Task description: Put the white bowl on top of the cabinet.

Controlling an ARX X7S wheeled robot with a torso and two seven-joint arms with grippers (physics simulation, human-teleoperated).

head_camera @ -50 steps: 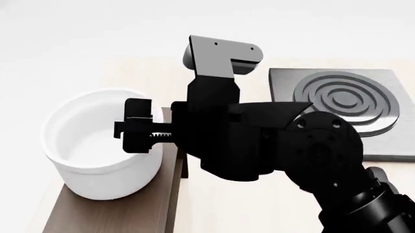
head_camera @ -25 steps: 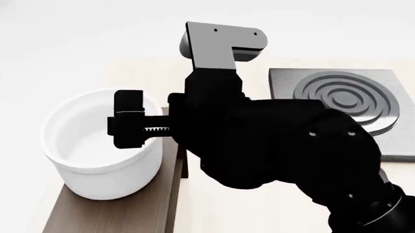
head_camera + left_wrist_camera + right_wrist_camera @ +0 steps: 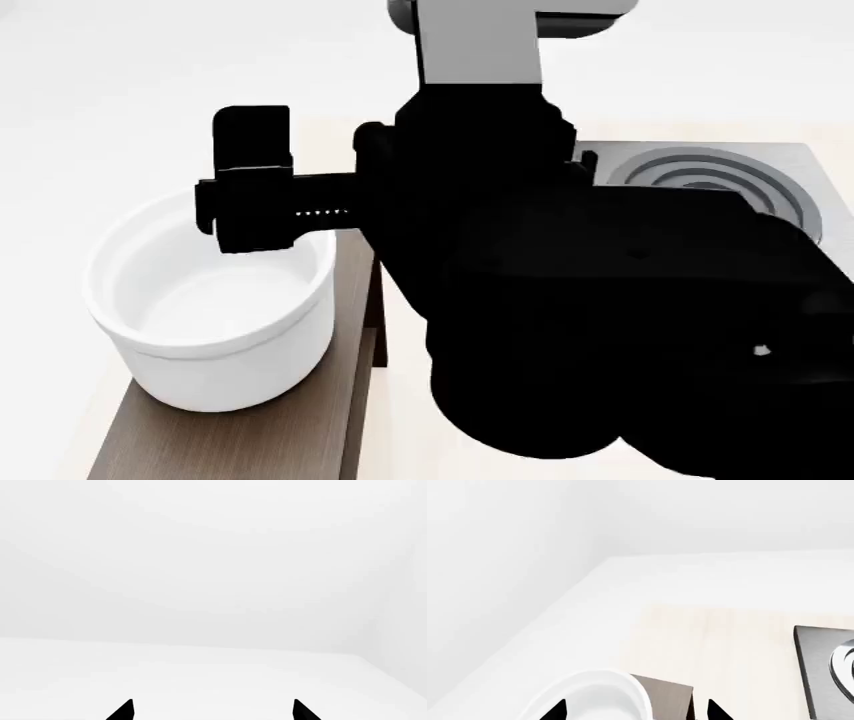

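While the white bowl (image 3: 211, 312) stands upright on the flat top of the cabinet (image 3: 240, 442), near its far end, the right gripper (image 3: 254, 180) hangs above the bowl's rim with fingers spread apart, touching nothing. Beside the cabinet lies the stove plate (image 3: 714, 180). Only two tips of the left gripper (image 3: 212, 711) show, set apart, holding nothing.

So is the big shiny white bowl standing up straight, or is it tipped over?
Standing up straight. The glossy white bowl sits flat on the grey-brown wooden cabinet, open side up, and looks empty inside.
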